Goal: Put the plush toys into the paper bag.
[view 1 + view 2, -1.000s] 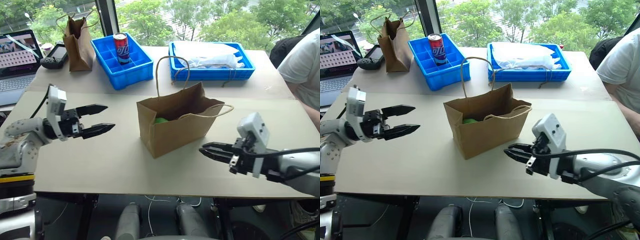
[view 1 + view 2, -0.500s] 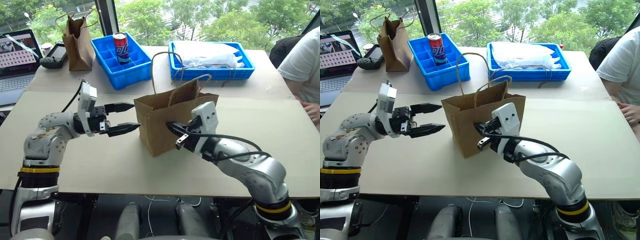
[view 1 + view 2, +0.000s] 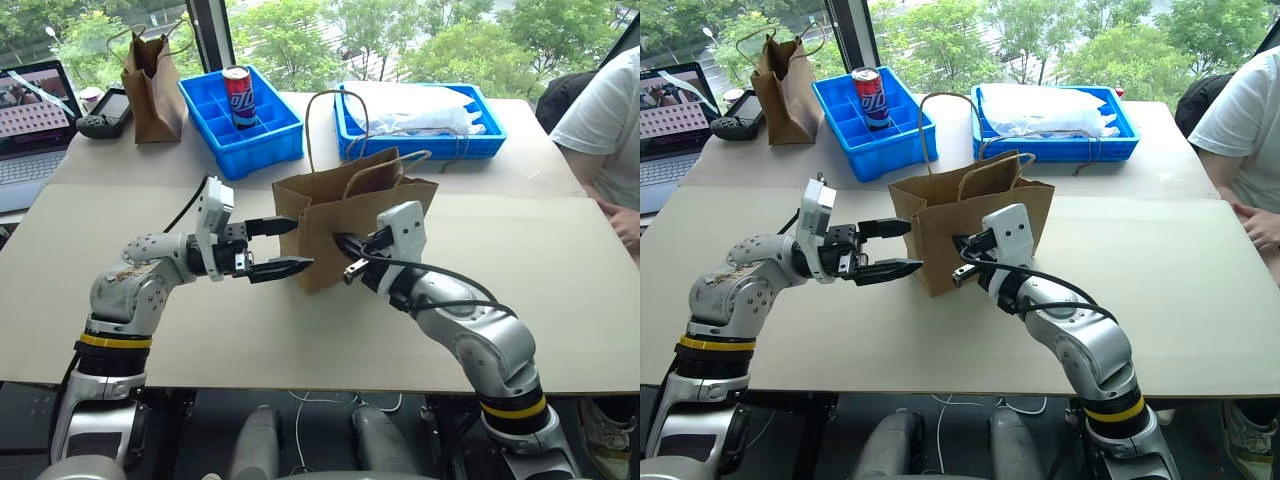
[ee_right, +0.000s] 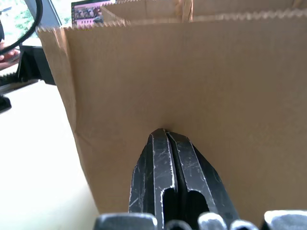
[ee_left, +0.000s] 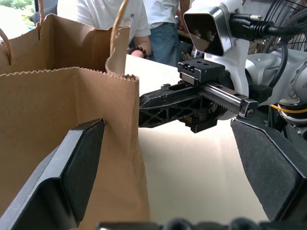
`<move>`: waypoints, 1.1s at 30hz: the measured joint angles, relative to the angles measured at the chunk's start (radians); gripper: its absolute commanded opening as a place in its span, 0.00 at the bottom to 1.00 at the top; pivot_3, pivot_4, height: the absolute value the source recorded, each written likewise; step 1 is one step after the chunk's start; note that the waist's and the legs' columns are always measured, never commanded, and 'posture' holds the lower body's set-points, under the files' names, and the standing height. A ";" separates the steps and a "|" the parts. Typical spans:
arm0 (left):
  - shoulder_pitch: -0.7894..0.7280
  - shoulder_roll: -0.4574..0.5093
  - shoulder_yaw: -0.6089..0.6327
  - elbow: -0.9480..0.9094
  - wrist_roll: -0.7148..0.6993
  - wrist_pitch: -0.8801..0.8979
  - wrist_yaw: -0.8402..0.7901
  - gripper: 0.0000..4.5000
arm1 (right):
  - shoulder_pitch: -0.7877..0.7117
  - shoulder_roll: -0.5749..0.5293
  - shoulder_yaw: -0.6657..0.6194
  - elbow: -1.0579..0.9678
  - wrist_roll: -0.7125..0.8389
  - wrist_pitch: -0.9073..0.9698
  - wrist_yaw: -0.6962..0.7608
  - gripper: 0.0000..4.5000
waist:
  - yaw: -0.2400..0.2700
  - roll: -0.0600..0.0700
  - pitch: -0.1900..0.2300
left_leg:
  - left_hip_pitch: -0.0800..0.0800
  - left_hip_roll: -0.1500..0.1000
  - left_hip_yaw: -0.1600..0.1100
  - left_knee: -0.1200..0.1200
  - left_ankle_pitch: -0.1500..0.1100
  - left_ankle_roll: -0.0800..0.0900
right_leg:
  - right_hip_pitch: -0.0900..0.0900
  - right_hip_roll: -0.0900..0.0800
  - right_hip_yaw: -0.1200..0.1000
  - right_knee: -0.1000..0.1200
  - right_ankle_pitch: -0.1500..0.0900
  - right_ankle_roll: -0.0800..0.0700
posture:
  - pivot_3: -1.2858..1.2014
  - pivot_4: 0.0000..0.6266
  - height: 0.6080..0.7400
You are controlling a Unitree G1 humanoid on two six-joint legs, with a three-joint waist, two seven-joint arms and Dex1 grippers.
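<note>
Paper bag: a wide light-brown paper bag (image 3: 350, 225) with looped cord handles is seen standing upright in the middle of the table (image 3: 560, 300); no print is seen on it.
Left hand: the left hand (image 3: 287, 247) is held level at the bag's left corner, its two black fingers spread wide either side of that corner.
Right hand: the right hand (image 3: 343, 246) is pressed together, its tip set against the bag's front face.
Plush toys: cannot be made out.
Can: a red and blue drink can (image 3: 237, 96) is stood in a blue divided tray (image 3: 270, 135); its white lettering cannot be read.
Second tray: a blue tray (image 3: 420, 147) is loaded with clear plastic.
Dark bag: a narrower brown bag (image 3: 152, 88) is placed beside a laptop (image 3: 35, 120).
</note>
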 measured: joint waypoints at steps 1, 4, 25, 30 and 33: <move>0.006 0.041 0.024 -0.002 -0.019 0.017 -0.021 1.00 | 0.014 -0.009 -0.007 -0.018 0.002 0.010 0.004 0.01 | -0.001 0.000 0.000 | 0.000 0.000 0.000 0.000 0.000 0.000 | 0.000 0.000 0.000 0.000 0.000 0.000 | 0.52 0.24 0.71; 0.007 0.145 0.096 0.043 -0.037 0.039 -0.077 1.00 | 0.038 -0.037 -0.027 -0.070 0.013 0.044 0.021 0.01 | 0.002 0.000 0.000 | 0.001 0.001 0.000 0.000 0.000 0.000 | 0.001 0.000 -0.002 0.000 0.000 -0.001 | 0.52 0.24 0.71; -0.280 -0.146 -0.003 0.550 0.170 -0.282 -0.114 1.00 | -0.021 -0.081 -0.056 -0.098 -0.015 0.124 0.058 0.01 | 0.013 0.000 0.000 | 0.000 0.000 -0.001 0.001 0.000 0.000 | 0.001 -0.001 -0.004 0.001 0.000 -0.001 | 0.52 0.24 0.71; -0.306 -0.175 -0.035 0.578 0.174 -0.277 -0.181 1.00 | -0.043 -0.071 -0.047 -0.058 -0.068 0.101 0.064 0.01 | 0.006 0.000 0.000 | 0.000 0.000 -0.001 0.001 0.000 0.000 | 0.001 -0.001 -0.004 0.000 0.000 -0.001 | 0.52 0.24 0.71; -0.305 -0.175 -0.056 0.576 0.173 -0.243 -0.231 1.00 | -0.058 -0.062 -0.042 -0.028 -0.100 0.084 0.075 0.01 | 0.004 0.000 0.000 | 0.000 0.000 -0.001 0.001 0.000 0.000 | 0.001 0.000 -0.004 0.001 0.000 -0.001 | 0.52 0.24 0.71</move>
